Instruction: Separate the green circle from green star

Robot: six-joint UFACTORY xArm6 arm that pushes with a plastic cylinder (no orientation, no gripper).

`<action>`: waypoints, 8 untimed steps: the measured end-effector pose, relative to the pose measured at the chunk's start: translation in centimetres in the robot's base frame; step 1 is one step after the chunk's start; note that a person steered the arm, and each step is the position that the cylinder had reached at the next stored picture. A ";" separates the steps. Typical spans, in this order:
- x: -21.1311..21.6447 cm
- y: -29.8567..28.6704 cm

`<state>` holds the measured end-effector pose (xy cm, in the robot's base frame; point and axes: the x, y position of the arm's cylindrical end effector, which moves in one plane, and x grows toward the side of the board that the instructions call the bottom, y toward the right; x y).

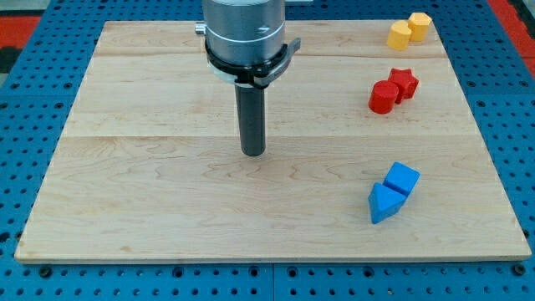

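You'll find my tip (253, 152) resting mid-worktop (150, 192), well apart from every block in view. At the right sit touching pairs: two yellow blocks (407, 29) farthest, a red cylinder (384, 97) beside a red star (405, 83), and a blue triangle (382, 204) against a blue cube (402, 178) nearest. Neither green circle nor green star shows (no pincer here, only a rod).

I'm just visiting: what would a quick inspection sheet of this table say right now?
Surface: pale wooden board on a blue pegboard base.
Job's things: green circle and green star, nothing seen.
Clutter: yellow blocks touching at the view's top right; red blocks touching below them; blue blocks touching at lower right.
Grippers: none fitted; my tip sits mid-board, well left of all blocks in view, touching none.
Cables: nothing seen.
Surroundings: a red strip at the view's top right corner.
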<state>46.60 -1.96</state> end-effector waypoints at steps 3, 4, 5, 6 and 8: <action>0.0 2.0; 0.0 2.0; 0.0 2.0; 0.9 3.0; -4.3 3.2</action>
<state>42.26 1.27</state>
